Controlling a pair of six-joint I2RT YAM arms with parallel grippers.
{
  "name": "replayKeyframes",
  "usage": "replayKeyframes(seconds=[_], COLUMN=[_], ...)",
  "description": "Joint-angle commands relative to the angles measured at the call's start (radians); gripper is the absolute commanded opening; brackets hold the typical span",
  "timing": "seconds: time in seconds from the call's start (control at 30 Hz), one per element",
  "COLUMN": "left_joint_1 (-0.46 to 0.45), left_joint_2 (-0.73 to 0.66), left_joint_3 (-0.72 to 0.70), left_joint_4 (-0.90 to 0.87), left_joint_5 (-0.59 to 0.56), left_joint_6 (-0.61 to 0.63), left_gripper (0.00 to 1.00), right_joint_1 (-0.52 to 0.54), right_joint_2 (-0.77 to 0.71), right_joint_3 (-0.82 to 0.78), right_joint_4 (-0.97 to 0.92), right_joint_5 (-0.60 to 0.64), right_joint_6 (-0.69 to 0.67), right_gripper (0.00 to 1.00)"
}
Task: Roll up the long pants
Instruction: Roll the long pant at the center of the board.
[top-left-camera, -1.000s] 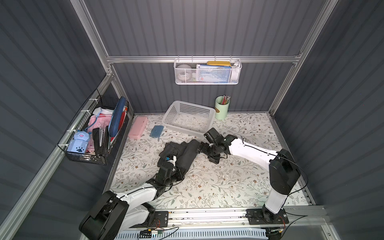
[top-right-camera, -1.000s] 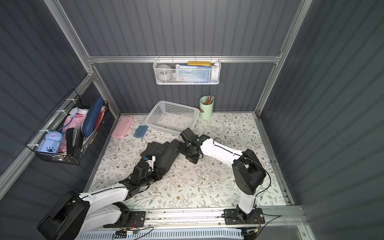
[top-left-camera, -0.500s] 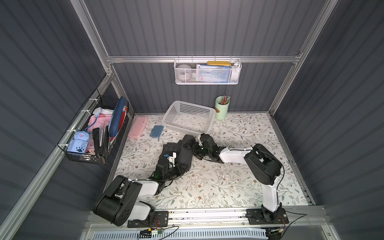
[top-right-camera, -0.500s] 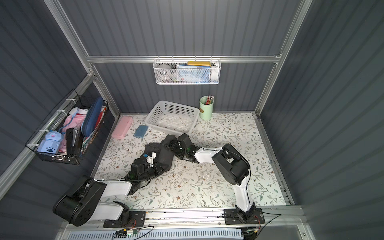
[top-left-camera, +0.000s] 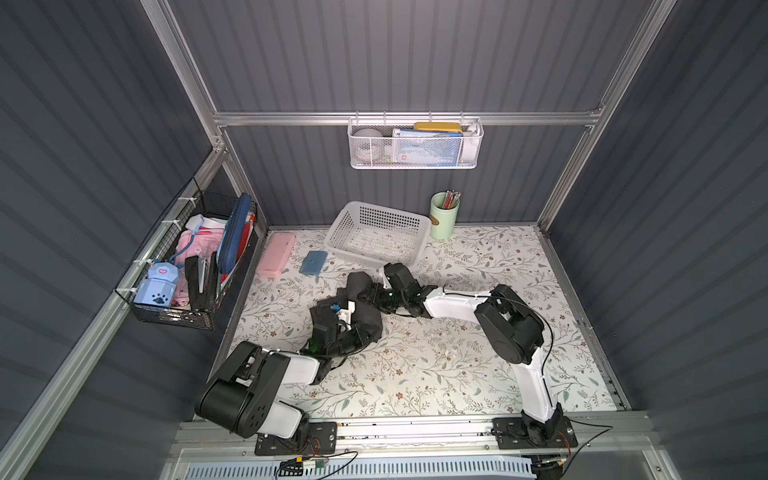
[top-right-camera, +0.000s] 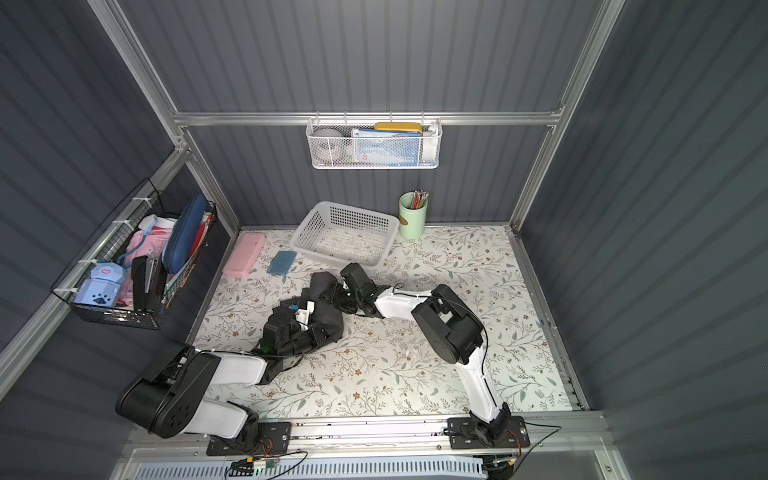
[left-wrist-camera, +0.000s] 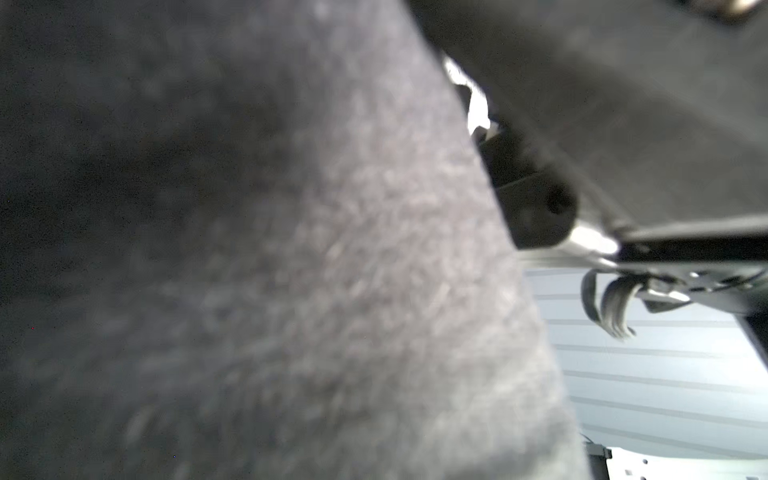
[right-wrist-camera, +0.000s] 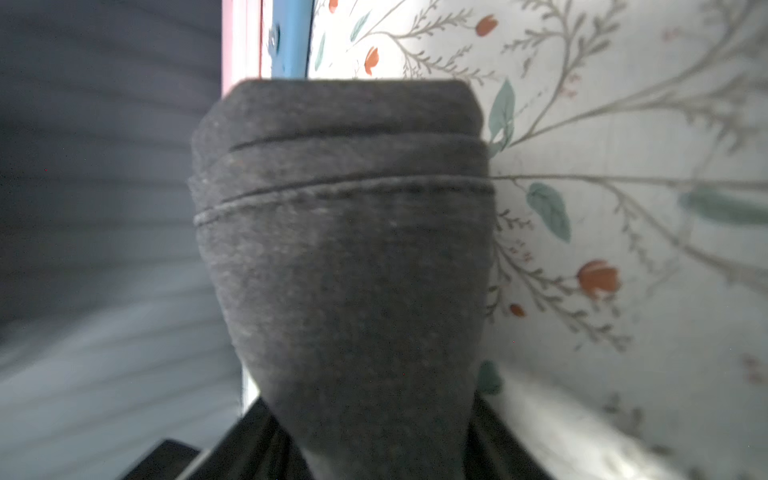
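Observation:
The long pants (top-left-camera: 368, 322) (top-right-camera: 330, 324) lie as a dark charcoal bundle at the middle of the floral table in both top views. My left gripper (top-left-camera: 337, 311) (top-right-camera: 300, 312) sits on the bundle's near-left part, shut, its jaws buried in cloth. Blurred cloth (left-wrist-camera: 291, 249) fills most of the left wrist view. My right gripper (top-left-camera: 366, 293) (top-right-camera: 329, 293) meets the bundle's far end from the right. In the right wrist view a folded, stitched end of the pants (right-wrist-camera: 340, 249) stands between the dark fingers (right-wrist-camera: 249, 444), which pinch it at its narrow base.
A white basket (top-left-camera: 411, 254) stands just behind the right gripper, and a green pencil cup (top-left-camera: 444, 218) stands by the back wall. A pink case (top-left-camera: 276, 254) and a blue pad (top-left-camera: 313, 262) lie at the far left. A wire basket (top-left-camera: 187, 307) hangs on the left wall.
The right arm folded and drew in, and its gripper reached into the pants' far end and closed from wide open. The left gripper turned a little but stayed nearly in place. The pants bunched up.

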Motion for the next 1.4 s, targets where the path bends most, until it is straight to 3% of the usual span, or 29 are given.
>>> replayKeyframes(seconds=[0.0, 0.13, 0.3, 0.47, 0.63, 0.83, 0.93, 1.13, 1.37], left_joint_1=[-0.007, -0.007, -0.006, -0.003, 0.017, 0.024, 0.029, 0.052, 0.051], left_joint_2=[0.012, -0.129, -0.349, -0.47, -0.47, -0.371, -0.279, -0.141, 0.013], left_joint_3=[0.039, 0.127, 0.282, 0.354, 0.389, 0.467, 0.527, 0.597, 0.71], left_joint_4=[-0.05, -0.368, -0.84, -1.037, -1.121, -1.102, -1.092, -0.972, -0.953], left_joint_5=[0.074, -0.009, -0.157, -0.307, -0.452, -0.508, -0.49, -0.403, -0.345], left_joint_6=[0.02, 0.158, 0.302, 0.224, 0.093, 0.019, -0.03, -0.142, -0.088], left_gripper=[0.19, 0.44, 0.63, 0.72, 0.72, 0.72, 0.72, 0.71, 0.71], right_joint_1=[0.062, 0.064, 0.048, 0.053, 0.074, 0.088, 0.101, 0.164, 0.21], right_joint_2=[0.009, -0.018, -0.056, -0.044, -0.059, -0.079, -0.111, -0.178, -0.148], right_joint_3=[0.061, 0.126, 0.197, 0.295, 0.248, 0.211, 0.167, -0.012, -0.007], right_joint_4=[-0.149, -0.345, -0.598, -0.849, -0.899, -0.93, -0.886, -0.605, -0.533], right_joint_5=[-0.052, 0.056, 0.25, 0.39, 0.547, 0.735, 0.81, 0.971, 1.005], right_joint_6=[-0.096, -0.238, -0.415, -0.563, -0.678, -0.789, -0.829, -0.969, -1.008], right_gripper=[0.18, 0.1, 0.08, 0.08, 0.07, 0.07, 0.07, 0.07, 0.08])
